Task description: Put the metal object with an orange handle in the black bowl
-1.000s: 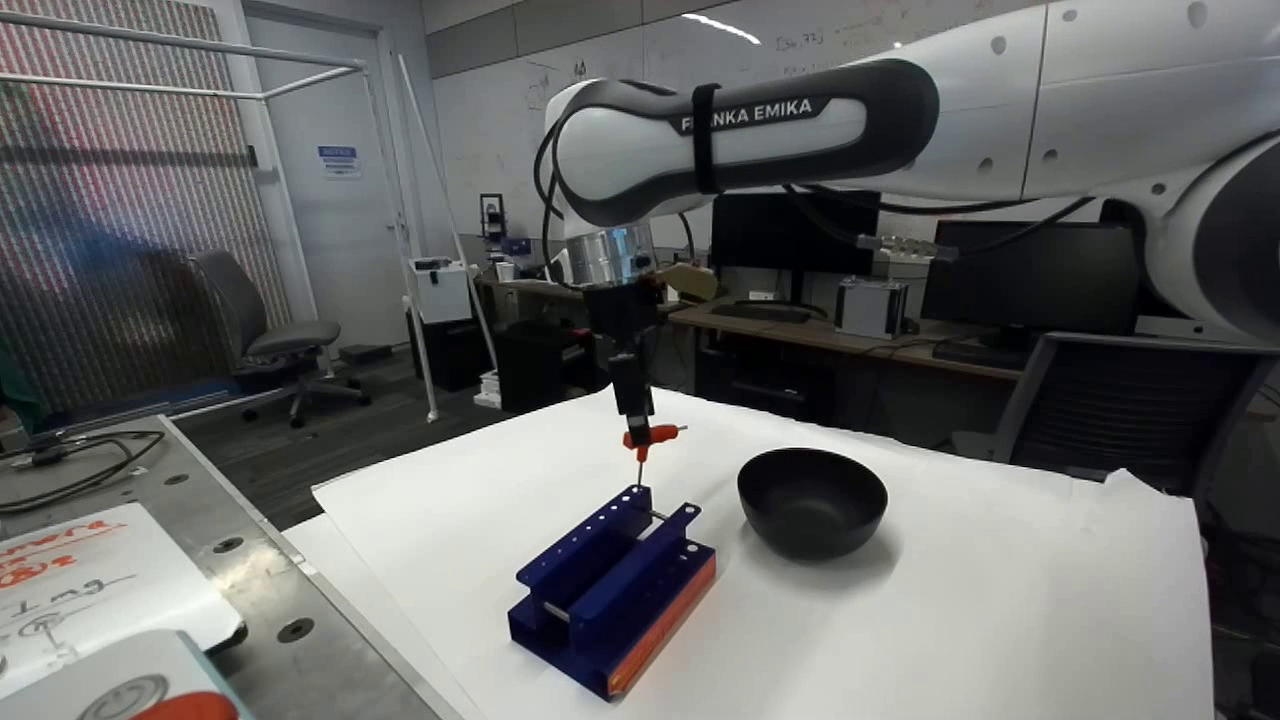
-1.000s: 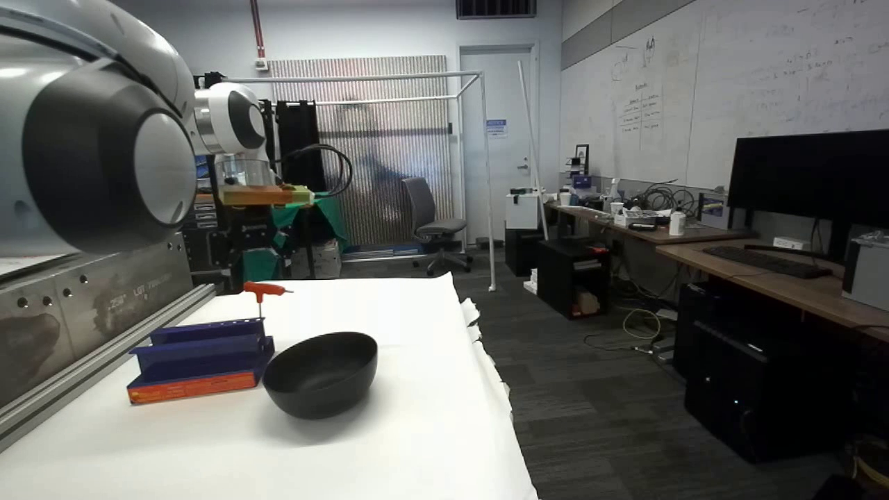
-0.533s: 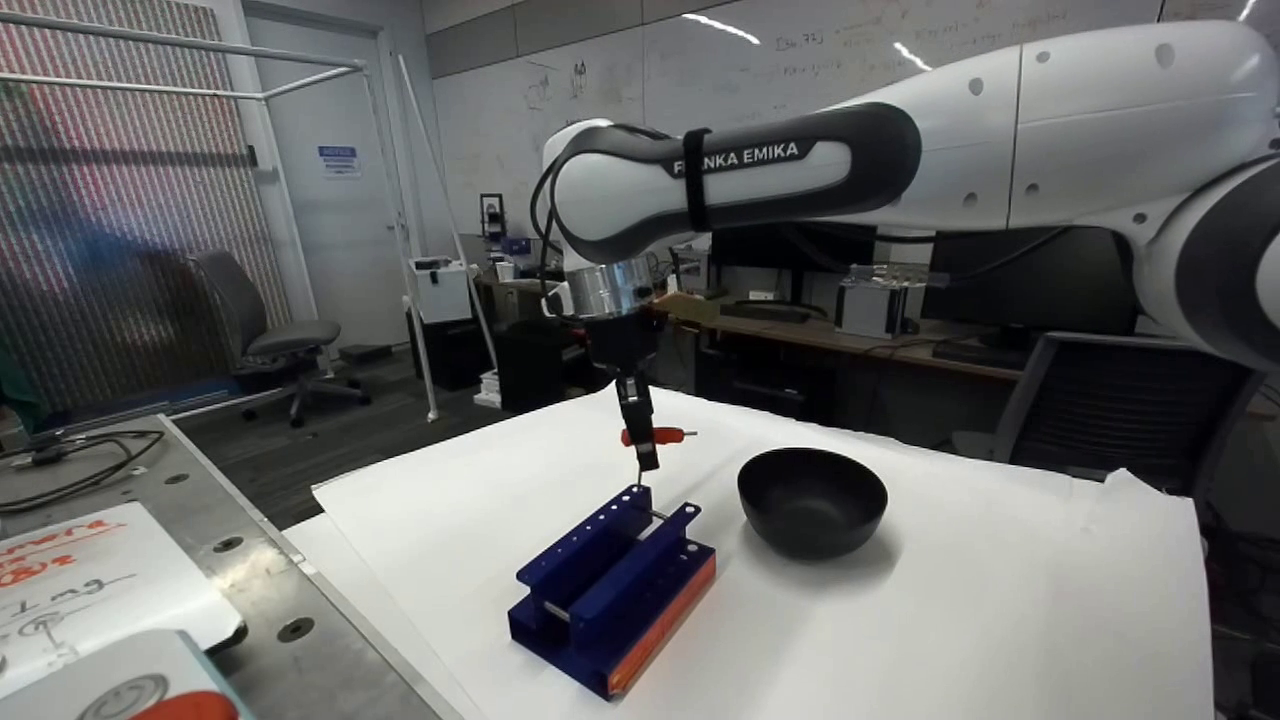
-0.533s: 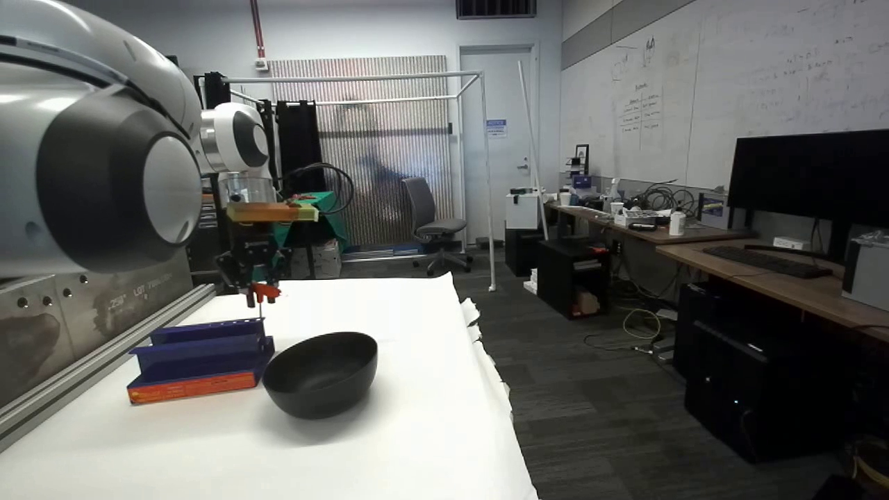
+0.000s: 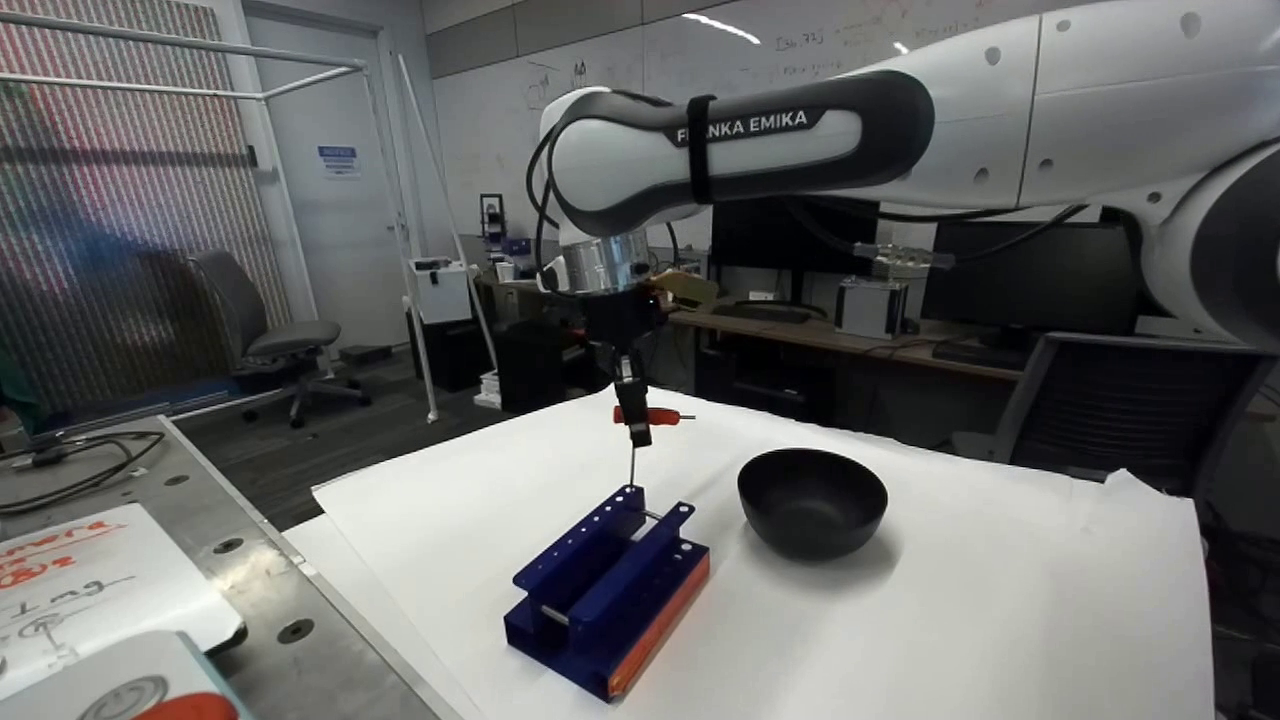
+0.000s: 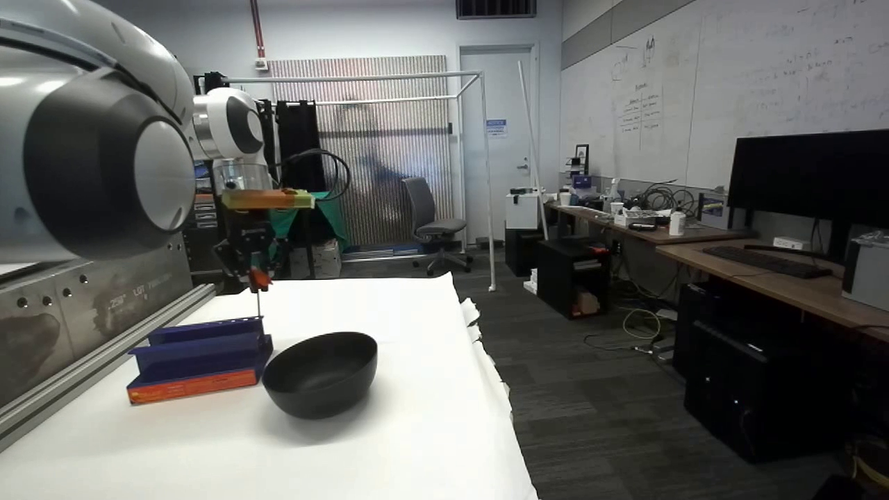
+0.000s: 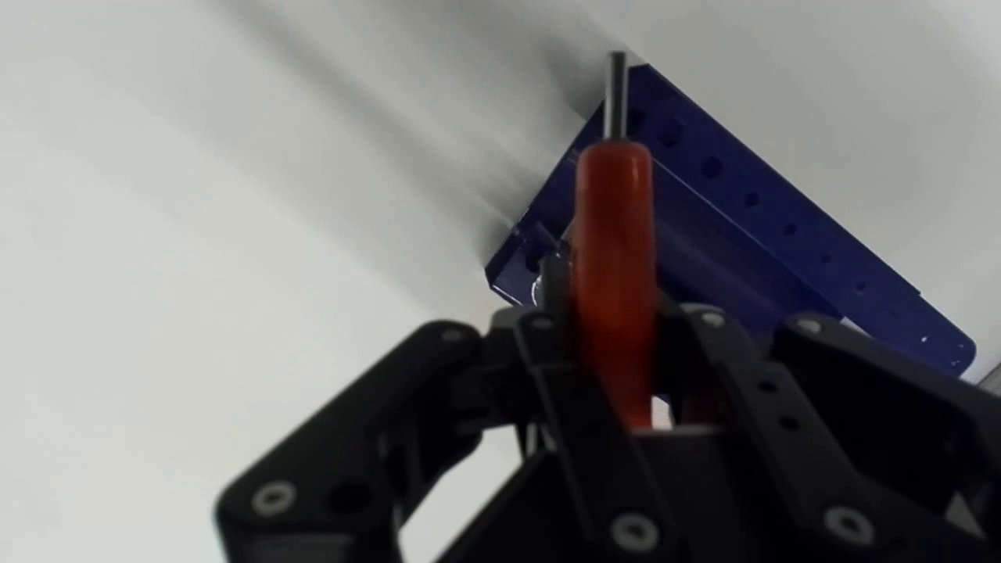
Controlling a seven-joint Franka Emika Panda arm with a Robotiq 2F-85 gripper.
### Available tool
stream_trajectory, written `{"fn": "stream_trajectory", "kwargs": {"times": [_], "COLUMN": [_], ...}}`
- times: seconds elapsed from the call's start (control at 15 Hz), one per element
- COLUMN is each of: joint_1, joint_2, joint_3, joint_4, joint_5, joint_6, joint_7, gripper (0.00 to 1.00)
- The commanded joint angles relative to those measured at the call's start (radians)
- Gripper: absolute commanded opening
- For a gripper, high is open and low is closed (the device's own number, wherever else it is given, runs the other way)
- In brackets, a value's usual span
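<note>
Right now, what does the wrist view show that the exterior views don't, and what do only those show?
Only the wrist view gives a close look down onto the orange-handled tool, with fingers on both sides.
Only the exterior views show the bowl, the arm, the door and a monitor.
Both show the end effector shut on the orange-handled tool, plus the rack and the white sheet.

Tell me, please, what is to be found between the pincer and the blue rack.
The metal shaft of the orange-handled tool, running from the pincer down to the blue rack; both exterior views show this.
</note>
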Motion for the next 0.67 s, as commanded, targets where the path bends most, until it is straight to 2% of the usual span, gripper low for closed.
{"fn": "stream_trajectory", "kwargs": {"times": [0.0,0.33,0.6], "joint_1": [0.037,0.104,0.119], "joint_2": [-0.094,-0.196,-0.19], "joint_3": [-0.019,-0.073,-0.12], "joint_4": [-0.014,-0.012,-0.024], "joint_5": [-0.028,-0.099,-0.154], "joint_6": [-0.045,-0.137,-0.254], "joint_7": [0.058,0.241,0.355], "gripper": [0.12,0.11,0.11]}}
